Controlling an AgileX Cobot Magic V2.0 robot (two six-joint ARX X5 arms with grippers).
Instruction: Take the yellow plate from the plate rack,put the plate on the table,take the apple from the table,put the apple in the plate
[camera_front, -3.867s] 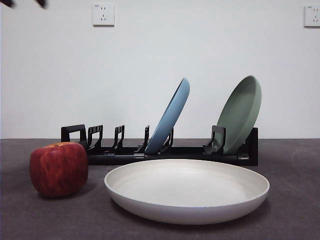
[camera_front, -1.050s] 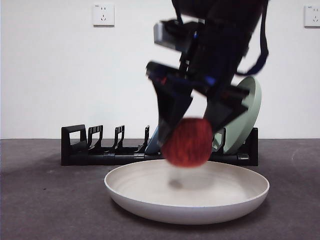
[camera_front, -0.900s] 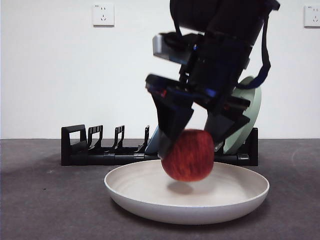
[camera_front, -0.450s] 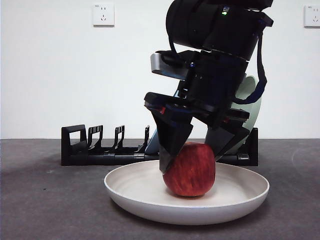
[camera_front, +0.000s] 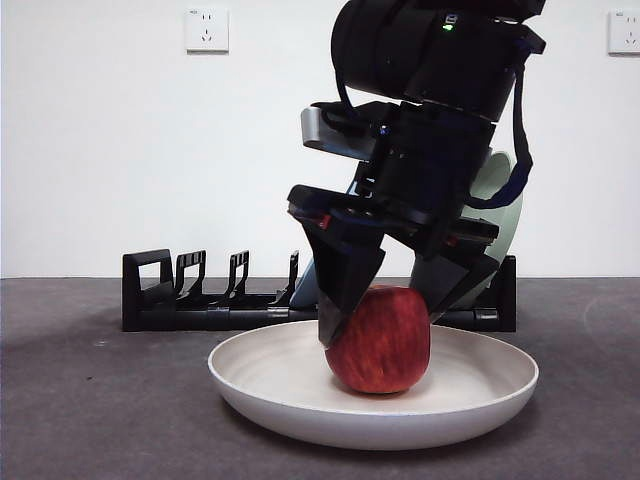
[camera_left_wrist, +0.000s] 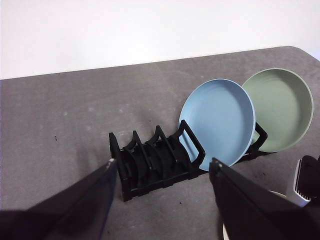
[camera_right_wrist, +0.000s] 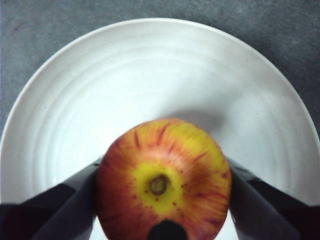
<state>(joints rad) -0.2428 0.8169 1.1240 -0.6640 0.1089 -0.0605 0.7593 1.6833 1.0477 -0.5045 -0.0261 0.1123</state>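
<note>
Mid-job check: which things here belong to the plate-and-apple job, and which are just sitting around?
Job: apple, yellow plate, plate rack, table, right gripper shut on the apple.
Bystanders: blue plate, pale green plate, waiting left gripper.

The plate rack (camera_left_wrist: 160, 162) holds a blue plate (camera_left_wrist: 218, 121) and green plate (camera_left_wrist: 281, 108), with perhaps the other arm (camera_left_wrist: 306, 181) at the edge

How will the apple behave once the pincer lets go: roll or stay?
The apple looks blocky and sits stem-up on the yellow plate, so it probably stays. The raised rim should catch any roll. Its skin looks smooth, so the right pincer might slip.
</note>
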